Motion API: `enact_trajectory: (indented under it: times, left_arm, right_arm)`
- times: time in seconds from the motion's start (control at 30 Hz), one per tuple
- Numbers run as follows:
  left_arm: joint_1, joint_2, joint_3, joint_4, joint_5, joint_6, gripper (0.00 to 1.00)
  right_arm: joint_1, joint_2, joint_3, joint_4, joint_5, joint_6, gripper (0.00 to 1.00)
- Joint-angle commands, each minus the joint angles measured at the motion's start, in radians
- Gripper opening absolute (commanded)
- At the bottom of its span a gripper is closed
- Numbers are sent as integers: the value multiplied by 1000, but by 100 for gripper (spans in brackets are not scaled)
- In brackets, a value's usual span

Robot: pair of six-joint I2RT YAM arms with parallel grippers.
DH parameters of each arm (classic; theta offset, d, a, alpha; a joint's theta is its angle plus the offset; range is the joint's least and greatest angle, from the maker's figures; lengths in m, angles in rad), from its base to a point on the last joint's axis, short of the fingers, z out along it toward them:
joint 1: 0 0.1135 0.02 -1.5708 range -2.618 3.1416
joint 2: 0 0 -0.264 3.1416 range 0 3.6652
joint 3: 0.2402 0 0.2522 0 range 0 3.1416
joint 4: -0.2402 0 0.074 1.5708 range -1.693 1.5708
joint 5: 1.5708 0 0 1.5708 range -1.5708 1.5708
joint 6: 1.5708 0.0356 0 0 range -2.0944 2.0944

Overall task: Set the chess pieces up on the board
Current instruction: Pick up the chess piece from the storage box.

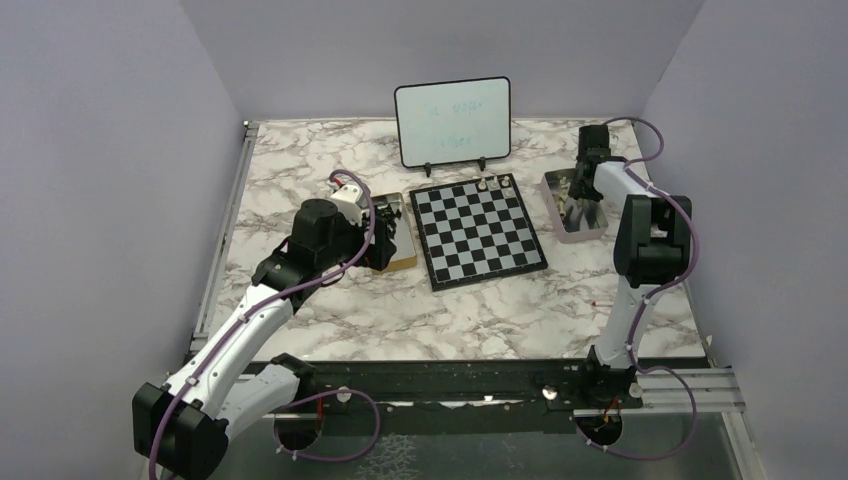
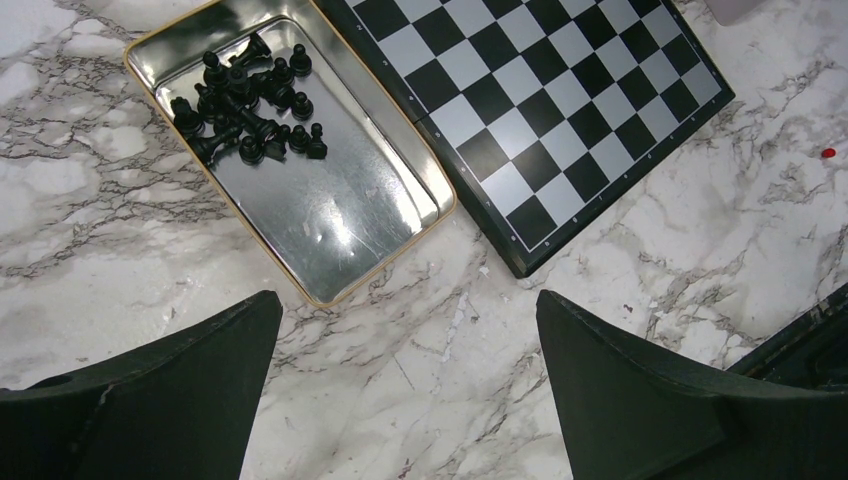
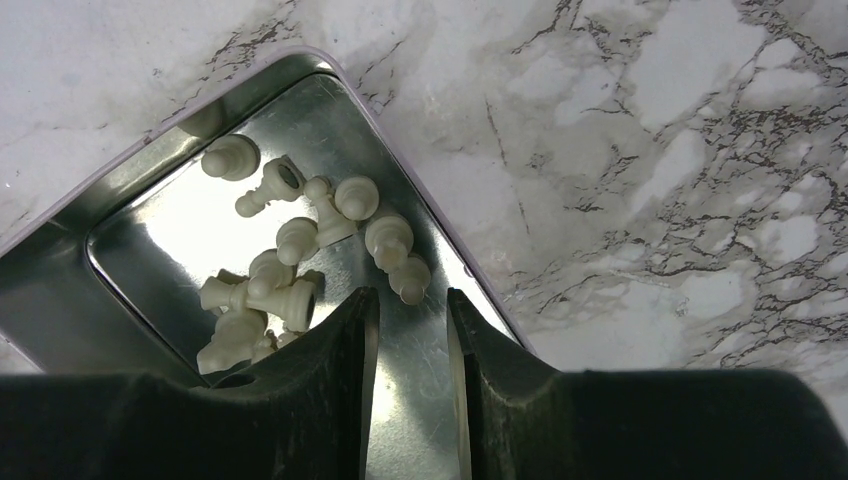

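Far left first: the left gripper (image 2: 407,300) hovers over the marble table (image 2: 100,250) with its fingers (image 2: 150,400) spread as wide as they go and nothing between them. At its eleven o'clock sits the gold-rimmed tin (image 2: 380,215), the black chessmen (image 2: 245,110) heaped at its far end. The board (image 2: 550,100) runs off toward one o'clock, hard up beside that tin.

On to the middle. From above, a few pale pieces (image 1: 487,184) stand on the board's far edge, around twelve o'clock. By my reckoning the setup has barely begun.

Now the right, and this is where the action is. The right gripper (image 3: 412,305) is down in the pinkish-rimmed tin (image 3: 50,280), fingers parted only narrowly. Bare tin floor shows in the gap, and nothing is pinched. Some chess pieces (image 3: 290,250) stand upright and others lie tumbled on their sides from ten to twelve o'clock of the tips. The nearest piece (image 3: 410,275) sits at twelve, just beyond the gap.

So the step in hand looks like fetching another white man. The next move calls for easing forward to straddle that nearest piece. The fingers must then close on it alone, since a neighbour lies just beside it.
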Motion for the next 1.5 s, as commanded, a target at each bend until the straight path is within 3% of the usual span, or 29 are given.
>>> enact_trajectory:
  times: [0.0, 0.77, 1.47]
  left_arm:
    - [-4, 3, 1, -1, -10, 11, 99]
    - [-4, 10, 2, 3, -2, 11, 99]
    - [-4, 4, 0, 4, 12, 8, 99]
  right_arm:
    - [-8, 24, 24, 40, -13, -24, 36]
    - [-9, 27, 36, 7, -25, -49, 14]
    - [11, -115, 36, -107, -152, -10, 13]
